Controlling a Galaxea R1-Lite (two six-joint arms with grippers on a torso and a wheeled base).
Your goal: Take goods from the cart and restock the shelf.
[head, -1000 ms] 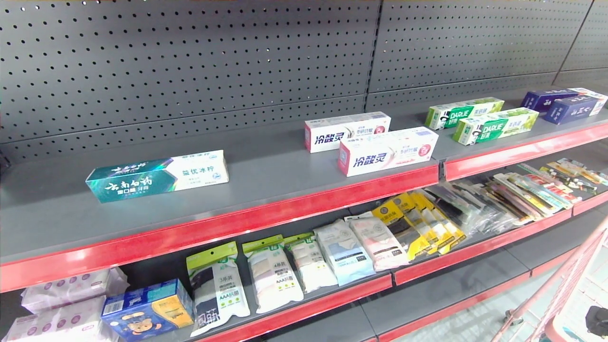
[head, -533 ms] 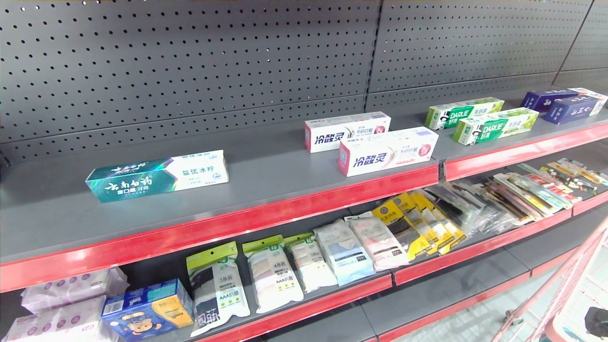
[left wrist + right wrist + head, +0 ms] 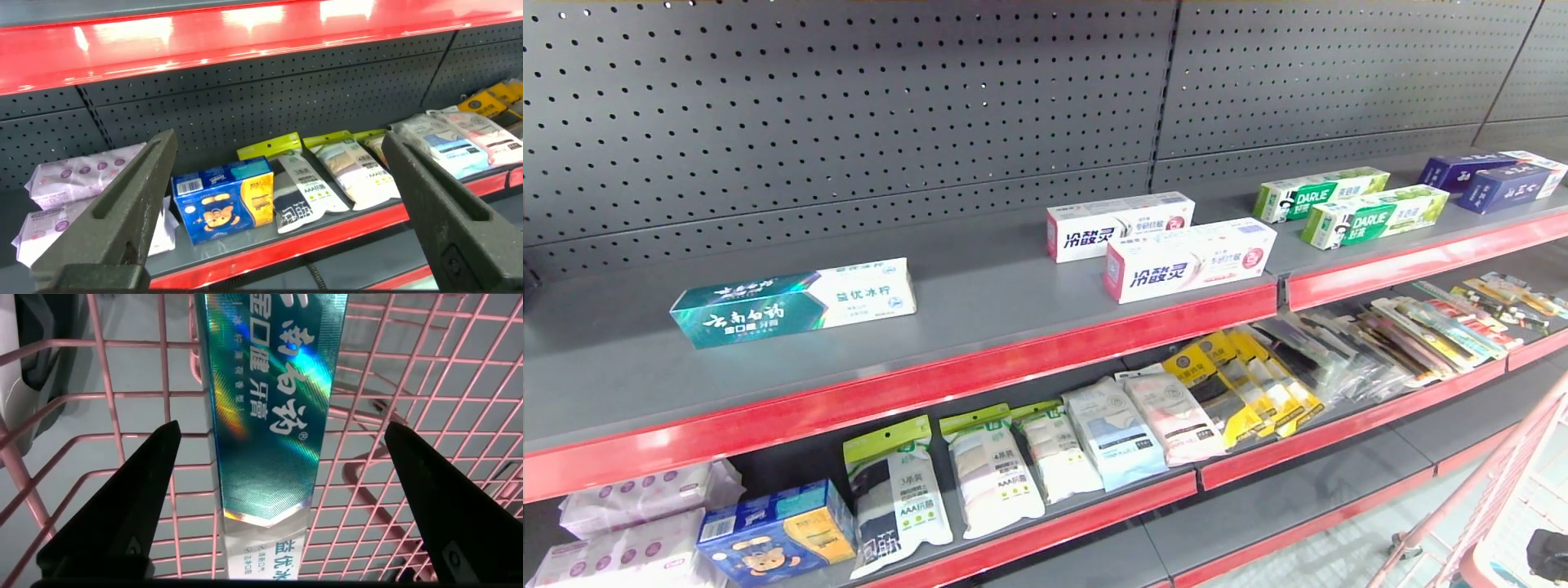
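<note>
Grey shelf [image 3: 980,286] is carrying toothpaste boxes [image 3: 1188,260]; left tool [image 3: 278,139] and right tool [image 3: 282,429] are gaping empty, the latter over a teal box [image 3: 265,392] in the cart [image 3: 122,394].

The left end effector [image 3: 278,139] is open, its two dark fingers [image 3: 122,212] spread wide and level with each other. The right end effector [image 3: 282,426] is open too, its own fingers [image 3: 441,506] well apart and pointing downward. In the head view, a dark shape at about 4 o'clock is perhaps the right arm [image 3: 1548,554].
</note>
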